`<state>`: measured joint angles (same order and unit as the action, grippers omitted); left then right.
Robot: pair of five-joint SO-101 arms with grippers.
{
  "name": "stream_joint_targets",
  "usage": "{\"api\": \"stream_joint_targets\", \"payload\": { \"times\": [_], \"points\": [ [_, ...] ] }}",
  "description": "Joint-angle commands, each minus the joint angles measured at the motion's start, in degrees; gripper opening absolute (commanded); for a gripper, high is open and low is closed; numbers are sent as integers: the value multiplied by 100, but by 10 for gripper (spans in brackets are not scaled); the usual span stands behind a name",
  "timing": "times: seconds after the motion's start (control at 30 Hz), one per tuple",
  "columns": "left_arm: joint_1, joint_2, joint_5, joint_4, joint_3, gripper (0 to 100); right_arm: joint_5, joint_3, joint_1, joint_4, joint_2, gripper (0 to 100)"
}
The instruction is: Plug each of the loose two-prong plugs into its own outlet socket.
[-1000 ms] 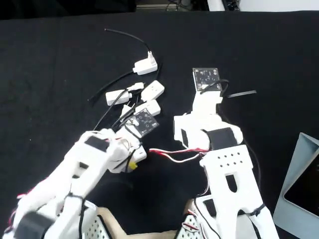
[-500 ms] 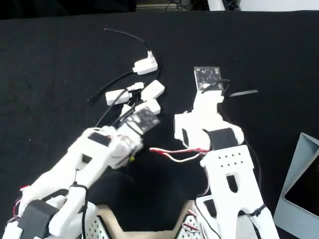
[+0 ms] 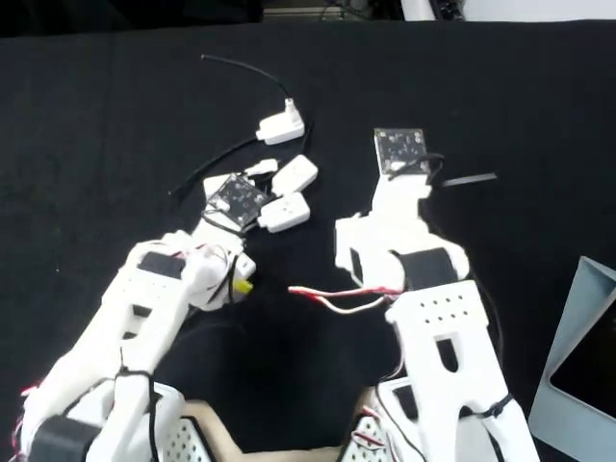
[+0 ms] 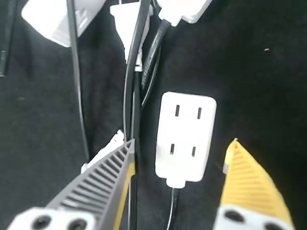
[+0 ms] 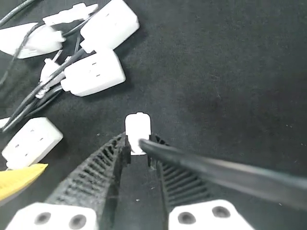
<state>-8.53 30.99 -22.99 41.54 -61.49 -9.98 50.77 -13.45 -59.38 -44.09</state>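
Note:
My left gripper (image 4: 182, 143) is open, its grey finger (image 4: 103, 179) and yellow finger (image 4: 244, 179) on either side of a white outlet block (image 4: 186, 139) with two sockets facing up. Beyond it lies a loose white plug (image 4: 125, 24) on a black cord. My right gripper (image 5: 138, 143) is shut on a small white plug (image 5: 138, 128) well above the black cloth, its cord (image 5: 225, 175) trailing back. Three outlet blocks (image 5: 93, 72) lie ahead of it. From above, the left wrist (image 3: 234, 199) hangs over the cluster of outlets (image 3: 285, 212), and the right wrist (image 3: 399, 149) is to their right.
Black cords (image 3: 207, 159) tangle through the white blocks, and another adapter (image 3: 281, 126) lies at the far side. A grey-blue box (image 3: 582, 356) stands at the right edge. Open black cloth (image 3: 520, 96) lies beyond the right arm.
The left arm has swung left and farther out, from beside the nearest outlet to over the cluster's left part. The right arm has kept still.

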Motion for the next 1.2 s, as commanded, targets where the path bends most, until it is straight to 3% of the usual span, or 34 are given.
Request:
{"api": "stream_joint_targets", "payload": {
  "times": [0.0,0.27,0.43,0.77,1.17],
  "points": [
    [251,765,79,633,13,295,-26,-198,-501,79,31,14],
    [2044,2066,677,1055,-110,295,501,-602,-1415,141,48,14],
    [2686,2514,949,1029,-593,295,642,-752,-2154,360,567,13],
    [2809,3033,1046,703,-1552,295,905,-725,-2760,1723,2070,12],
    [2818,3156,1046,668,-1666,295,1433,-760,-2585,2418,3002,12]
  ]
}}
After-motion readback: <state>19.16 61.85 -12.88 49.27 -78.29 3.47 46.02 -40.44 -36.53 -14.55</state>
